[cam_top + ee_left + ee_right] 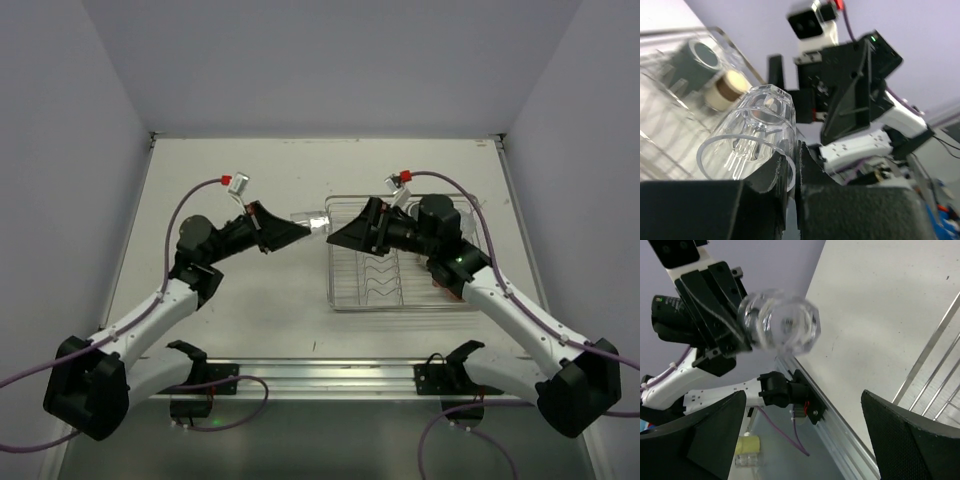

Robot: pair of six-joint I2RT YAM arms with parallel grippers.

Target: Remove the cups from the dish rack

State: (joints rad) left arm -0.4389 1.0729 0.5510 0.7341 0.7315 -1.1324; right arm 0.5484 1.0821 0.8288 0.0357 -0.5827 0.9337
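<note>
One grey mug (699, 59) and cream cup (726, 91), blurred, seemingly in rack (380, 292); left jaws pinch clear tumbler (755, 130); right jaws wide, empty.

Nothing to read there: no lettering, label, brand, number or sign was legible in any of the three views.
</note>
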